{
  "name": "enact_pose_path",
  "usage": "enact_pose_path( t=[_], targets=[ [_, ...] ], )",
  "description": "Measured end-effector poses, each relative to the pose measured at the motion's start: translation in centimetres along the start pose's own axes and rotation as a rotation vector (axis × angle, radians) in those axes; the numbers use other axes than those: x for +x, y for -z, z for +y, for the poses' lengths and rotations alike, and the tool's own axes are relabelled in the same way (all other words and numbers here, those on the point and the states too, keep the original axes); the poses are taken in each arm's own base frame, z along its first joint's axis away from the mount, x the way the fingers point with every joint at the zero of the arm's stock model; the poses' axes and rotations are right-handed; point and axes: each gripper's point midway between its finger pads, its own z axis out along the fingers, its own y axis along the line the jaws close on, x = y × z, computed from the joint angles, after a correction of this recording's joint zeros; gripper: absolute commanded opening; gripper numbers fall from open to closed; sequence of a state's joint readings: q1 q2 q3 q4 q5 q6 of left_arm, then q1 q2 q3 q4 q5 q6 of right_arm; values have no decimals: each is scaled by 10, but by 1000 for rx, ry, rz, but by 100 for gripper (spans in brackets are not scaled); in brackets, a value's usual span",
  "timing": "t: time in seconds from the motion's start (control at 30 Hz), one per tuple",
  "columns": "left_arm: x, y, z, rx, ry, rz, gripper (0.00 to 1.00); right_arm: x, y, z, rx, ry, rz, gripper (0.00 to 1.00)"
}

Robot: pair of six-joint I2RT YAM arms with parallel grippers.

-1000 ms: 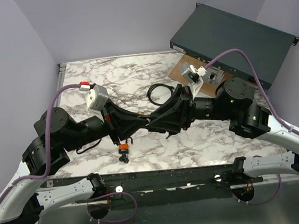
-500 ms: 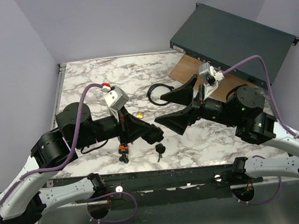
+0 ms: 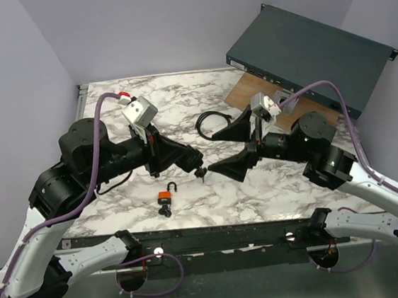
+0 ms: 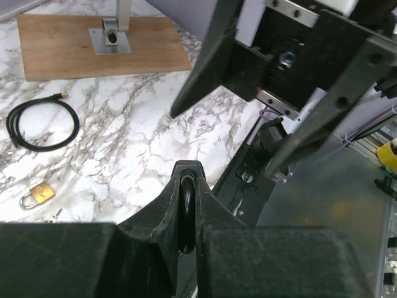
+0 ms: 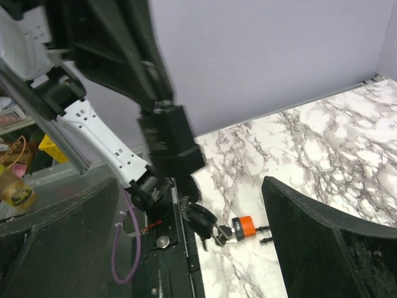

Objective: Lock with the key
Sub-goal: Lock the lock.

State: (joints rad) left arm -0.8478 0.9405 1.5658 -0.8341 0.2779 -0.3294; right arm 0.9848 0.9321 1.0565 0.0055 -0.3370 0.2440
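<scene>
Top external view counts two arms over the marble table (image 3: pixel 130 99). The left gripper (image 3: pixel 196 165) is near the middle of the table, pinched tight on a black-headed key (image 4: pixel 186 198). The right gripper (image 3: pixel 215 151) faces it from the right with its jaws spread wide and nothing between them.

Two padlocks are visible. The orange padlock (image 3: pixel 165 195) lies near the front edge with its shackle up, and a second black key (image 3: pixel 165 210) sits at its near end. The brass padlock (image 4: pixel 37 195) shows only in the left wrist view, lying on the marble. The left arm hides it from above.

One black cable (image 3: pixel 200 128) is coiled beyond the grippers. One wooden board (image 4: pixel 62 49) lies at the far right, with a metal bracket (image 4: pixel 110 38) on it. One dark flat box (image 3: pixel 309 45) lies tilted behind the board. From the right wrist, the held key hangs in front of the orange padlock.
</scene>
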Motion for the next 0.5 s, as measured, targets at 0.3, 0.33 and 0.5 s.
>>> enact_pose_path(
  t=[0.3, 0.33, 0.5],
  targets=[
    [-34, 15, 1, -12, -56, -67, 0, -6, 1, -60, -98, -92, -31, 98],
    [-36, 16, 1, -10, -58, -72, 0, -6, -1, -56, -136, -99, -32, 98],
    [-46, 17, 2, -4, -55, -88, 0, -8, -11, -39, -314, -130, -39, 91]
  ],
)
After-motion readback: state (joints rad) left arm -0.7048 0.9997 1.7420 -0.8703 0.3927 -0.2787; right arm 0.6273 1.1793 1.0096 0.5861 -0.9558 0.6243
